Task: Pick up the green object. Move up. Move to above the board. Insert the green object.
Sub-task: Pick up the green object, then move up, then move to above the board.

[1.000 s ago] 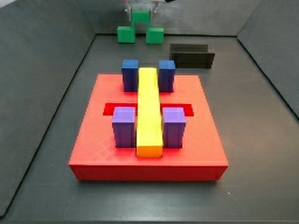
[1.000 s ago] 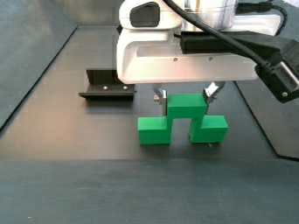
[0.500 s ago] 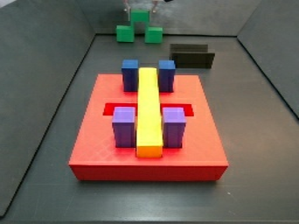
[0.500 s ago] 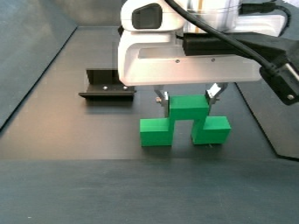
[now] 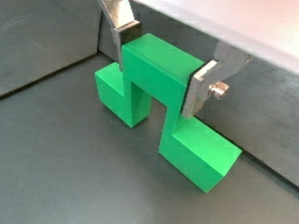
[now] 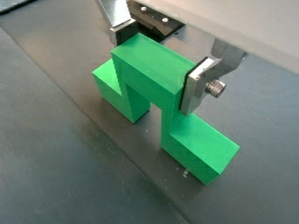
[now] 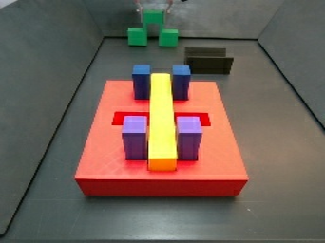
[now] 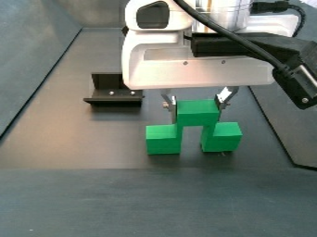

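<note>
My gripper (image 5: 162, 59) clasps the green object's (image 5: 158, 83) raised centre near the floor's far edge. It probably rests on the floor; lift straight, keeping the fingers (image 6: 201, 80) square.

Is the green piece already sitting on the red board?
No, the green piece sits beyond the board, gripper around it.

The green object (image 5: 158, 77) looks like smooth matt plastic with crisp edges, evenly coloured, with a faint sheen on its top face. The gripper (image 5: 163, 52), closed around its raised centre cube, has fingers (image 5: 201, 86) of flat brushed silver metal, one bearing a shiny round bolt. The floor (image 6: 70, 149) is dark, dull and slightly grainy. The board (image 7: 108, 161) appears as matt red plastic, and the fixture (image 8: 113, 92) as black matt metal.
</note>
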Controlling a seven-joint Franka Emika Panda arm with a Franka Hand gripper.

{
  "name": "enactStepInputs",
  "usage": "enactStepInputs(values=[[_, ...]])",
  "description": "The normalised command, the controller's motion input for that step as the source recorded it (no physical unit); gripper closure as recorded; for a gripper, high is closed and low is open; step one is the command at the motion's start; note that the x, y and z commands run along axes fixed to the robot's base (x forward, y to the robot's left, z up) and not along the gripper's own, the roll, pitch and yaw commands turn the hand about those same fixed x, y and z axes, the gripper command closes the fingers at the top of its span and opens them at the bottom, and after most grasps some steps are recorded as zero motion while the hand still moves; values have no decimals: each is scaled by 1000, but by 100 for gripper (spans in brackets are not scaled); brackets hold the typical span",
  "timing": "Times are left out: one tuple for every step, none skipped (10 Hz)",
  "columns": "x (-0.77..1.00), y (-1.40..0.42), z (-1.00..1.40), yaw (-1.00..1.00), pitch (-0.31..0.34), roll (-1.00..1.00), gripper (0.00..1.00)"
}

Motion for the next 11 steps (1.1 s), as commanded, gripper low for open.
enactStepInputs(values=[[0, 0, 0, 0, 0, 0, 100], [0, 0, 0, 0, 0, 0, 100], [0, 0, 0, 0, 0, 0, 100], [0, 0, 0, 0, 0, 0, 100], [0, 0, 833, 0, 0, 0, 100], [-32, 0, 801, 11, 17, -4, 100], [-63, 1, 522, 8, 36, 18, 100], [-27, 2, 225, 9, 21, 46, 100], [0, 0, 1400, 0, 0, 0, 100], [-6, -2, 1400, -10, 18, -4, 100], [-43, -12, 1400, -2, 41, 11, 100]])
